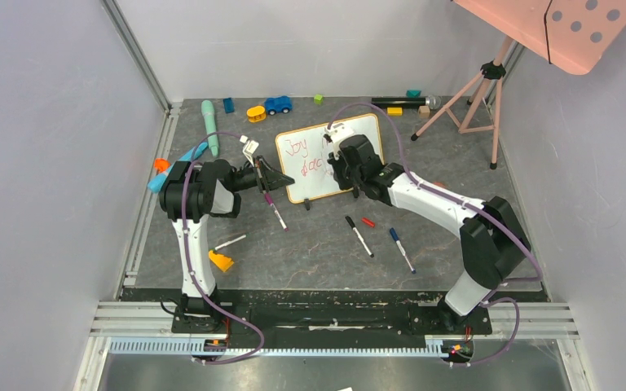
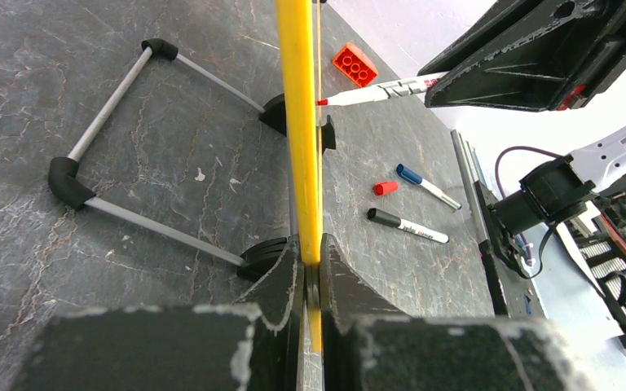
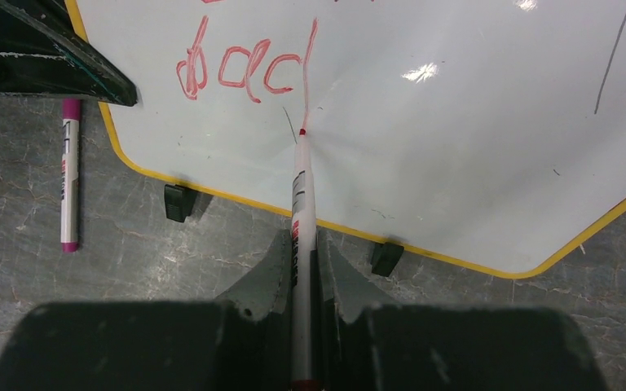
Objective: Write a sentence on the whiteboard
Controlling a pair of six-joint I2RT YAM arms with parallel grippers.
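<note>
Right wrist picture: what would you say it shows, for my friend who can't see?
The right gripper holds a red marker with its tip on the whiteboard, at the end of a red line beside red writing. A purple marker lies on the table beside the board, just below the left gripper.

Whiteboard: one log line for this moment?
left gripper: shut on whiteboard edge | right gripper: shut on red marker, tip touching whiteboard | sentence: second line partly written
</note>
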